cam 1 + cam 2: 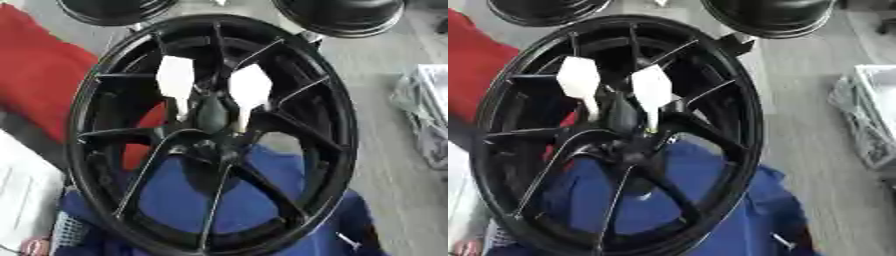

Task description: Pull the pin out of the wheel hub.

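Neither robot hand shows in either eye view, so the state of their fingers cannot be told, nor how the pins lie relative to a hand.

A large black wheel [343, 125] fills the middle of the frame, seen face-on and slightly tilted, with thin spokes running from its rim into the wheel hub [210, 117] at the centre.

Two white pieces stand out at the hub. The left white pin [175, 77] has a broad, flat, paddle-like head just above and left of the hub; it narrows to a thin stem that points down to the hub's left side. The right white pin [250, 89] has the same shape and sits just beside the first, above and right of the hub, with its stem reaching down to the hub's right edge. The two heads are apart, with a dark spoke between them. Whether the stems are seated in holes cannot be made out.

A blue cloth [737, 200] lies under the lower half of the wheel and shows through the gaps between the spokes. A red cloth [35, 75] lies at the left edge, partly behind the rim. Two other black round objects [343, 15] sit at the top edge. A grey surface [394, 175] runs down the right side, with a pale tray-like object [872, 115] at the far right. A white sheet [22, 190] shows at lower left.
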Controlling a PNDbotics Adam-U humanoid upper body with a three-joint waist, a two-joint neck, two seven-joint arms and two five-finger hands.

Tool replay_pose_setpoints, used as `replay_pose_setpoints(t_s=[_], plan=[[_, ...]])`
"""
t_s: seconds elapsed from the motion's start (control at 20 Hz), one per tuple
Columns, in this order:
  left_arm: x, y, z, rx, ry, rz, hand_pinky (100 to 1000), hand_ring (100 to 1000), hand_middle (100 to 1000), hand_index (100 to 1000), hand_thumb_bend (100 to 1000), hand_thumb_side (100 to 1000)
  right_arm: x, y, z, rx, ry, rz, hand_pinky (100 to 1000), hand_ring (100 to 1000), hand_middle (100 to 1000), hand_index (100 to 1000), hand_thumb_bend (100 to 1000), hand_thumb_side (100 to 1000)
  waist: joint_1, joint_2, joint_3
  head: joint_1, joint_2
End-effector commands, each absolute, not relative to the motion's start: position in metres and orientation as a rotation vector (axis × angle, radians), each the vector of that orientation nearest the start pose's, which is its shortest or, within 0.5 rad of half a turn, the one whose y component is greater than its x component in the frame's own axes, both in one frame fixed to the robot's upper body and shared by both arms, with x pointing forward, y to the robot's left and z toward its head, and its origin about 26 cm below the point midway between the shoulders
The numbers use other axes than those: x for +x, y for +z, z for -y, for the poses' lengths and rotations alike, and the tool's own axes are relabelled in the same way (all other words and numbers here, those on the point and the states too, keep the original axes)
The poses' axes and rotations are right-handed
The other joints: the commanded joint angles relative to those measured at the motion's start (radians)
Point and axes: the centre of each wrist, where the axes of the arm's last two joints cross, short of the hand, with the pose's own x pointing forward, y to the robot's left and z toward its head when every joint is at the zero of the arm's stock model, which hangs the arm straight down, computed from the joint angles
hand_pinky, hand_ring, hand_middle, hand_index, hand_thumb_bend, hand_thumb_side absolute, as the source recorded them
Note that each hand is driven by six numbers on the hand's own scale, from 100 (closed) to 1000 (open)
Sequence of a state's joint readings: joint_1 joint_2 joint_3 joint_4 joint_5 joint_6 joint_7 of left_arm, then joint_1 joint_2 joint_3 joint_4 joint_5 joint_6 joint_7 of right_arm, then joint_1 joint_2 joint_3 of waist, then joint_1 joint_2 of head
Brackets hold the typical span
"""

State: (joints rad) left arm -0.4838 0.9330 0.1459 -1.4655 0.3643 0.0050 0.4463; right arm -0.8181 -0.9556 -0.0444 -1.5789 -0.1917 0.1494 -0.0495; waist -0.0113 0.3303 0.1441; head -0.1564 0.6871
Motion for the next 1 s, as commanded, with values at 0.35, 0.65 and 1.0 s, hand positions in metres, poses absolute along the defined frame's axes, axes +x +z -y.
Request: replay_pose_setpoints(t_s=[0.35, 0.65, 1.0], plan=[[0.333, 0.307, -0.45, 0.872, 0.118, 2.123, 787, 826, 847, 873, 562, 752, 0.313, 0.431, 0.327, -0.863, 1.086, 2.169, 874, 806, 752, 803, 100, 764, -0.008, -0.026, 0.003, -0.005, 0.007], [0.332, 0.308, -0.448, 0.86, 0.106, 2.124, 787, 826, 846, 872, 557, 755, 0.308, 0.443, 0.28, -0.907, 1.874, 1.805, 898, 853, 796, 846, 100, 741, -0.02, -0.027, 0.009, -0.026, 0.007], [0.333, 0.308, -0.445, 0.835, 0.083, 2.128, 799, 834, 854, 878, 516, 770, 0.314, 0.441, 0.243, -0.776, 2.144, 1.697, 891, 849, 808, 866, 100, 655, -0.03, -0.024, 0.02, -0.038, 0.004]])
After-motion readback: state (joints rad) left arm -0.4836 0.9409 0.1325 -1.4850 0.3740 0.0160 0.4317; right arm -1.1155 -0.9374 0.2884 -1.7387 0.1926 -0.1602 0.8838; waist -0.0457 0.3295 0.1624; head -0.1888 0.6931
